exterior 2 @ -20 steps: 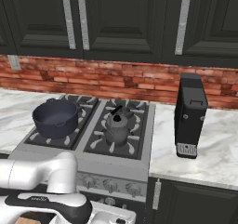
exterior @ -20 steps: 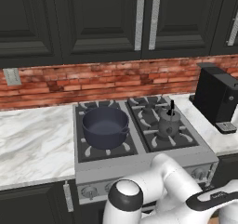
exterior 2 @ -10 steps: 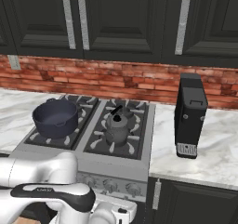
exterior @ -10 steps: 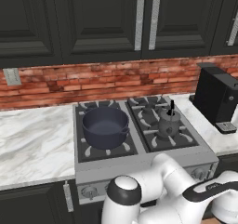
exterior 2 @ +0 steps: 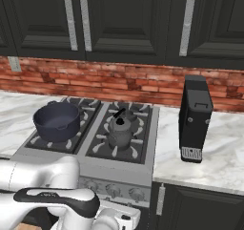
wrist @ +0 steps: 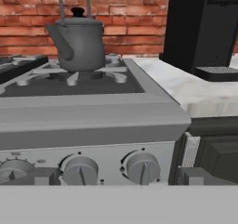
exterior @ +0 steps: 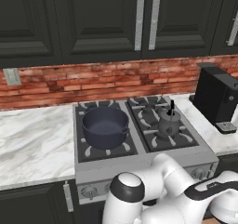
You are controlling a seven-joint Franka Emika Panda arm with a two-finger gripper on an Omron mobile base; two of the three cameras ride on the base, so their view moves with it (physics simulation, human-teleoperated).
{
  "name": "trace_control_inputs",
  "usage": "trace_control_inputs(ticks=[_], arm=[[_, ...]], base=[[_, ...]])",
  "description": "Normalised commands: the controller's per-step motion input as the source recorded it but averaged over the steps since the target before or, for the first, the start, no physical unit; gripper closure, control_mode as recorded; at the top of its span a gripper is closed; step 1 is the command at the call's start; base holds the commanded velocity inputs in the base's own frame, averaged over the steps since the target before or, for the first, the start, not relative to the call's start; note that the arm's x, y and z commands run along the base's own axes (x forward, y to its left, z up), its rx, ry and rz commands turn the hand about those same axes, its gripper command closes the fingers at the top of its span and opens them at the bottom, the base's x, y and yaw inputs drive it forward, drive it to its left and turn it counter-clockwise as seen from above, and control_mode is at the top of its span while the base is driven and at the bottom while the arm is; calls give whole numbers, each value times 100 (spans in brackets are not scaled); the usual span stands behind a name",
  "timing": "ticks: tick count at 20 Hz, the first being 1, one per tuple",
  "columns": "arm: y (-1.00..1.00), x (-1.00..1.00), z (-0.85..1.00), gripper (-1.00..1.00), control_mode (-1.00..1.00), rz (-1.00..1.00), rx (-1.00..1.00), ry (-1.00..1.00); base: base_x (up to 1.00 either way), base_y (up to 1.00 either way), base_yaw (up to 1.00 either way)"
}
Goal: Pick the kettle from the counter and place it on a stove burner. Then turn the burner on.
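1. The kettle [exterior: 168,122] already sat on the front-right stove burner [exterior 2: 119,144], near the stove's front edge; lighting that burner remained.
2. The pincer hung low before the stove's front panel, its tips hidden; I judged it spread wide and holding nothing.
3. Several alike knobs [wrist: 142,168] lined the panel. Choosing a wrong one would light a burner away from the kettle, perhaps under the blue pot [exterior: 105,127].
4. Spread jaws could slip off a knob, or bump its neighbour [wrist: 80,170].
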Motion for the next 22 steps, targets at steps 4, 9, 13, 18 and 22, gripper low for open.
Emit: trace_control_inputs(ticks=[4,9,13,18,22], arm=[[-3,0,-22,-100,-100,0,0,0],[-5,1,-3,-100,-100,0,0,0],[-3,0,0,-100,-100,0,0,0],[-15,0,0,-100,-100,0,1,0],[-1,13,0,-100,-100,0,0,0]], base=[[0,0,0],[0,0,0],[0,0,0],[0,0,0],[0,0,0]])
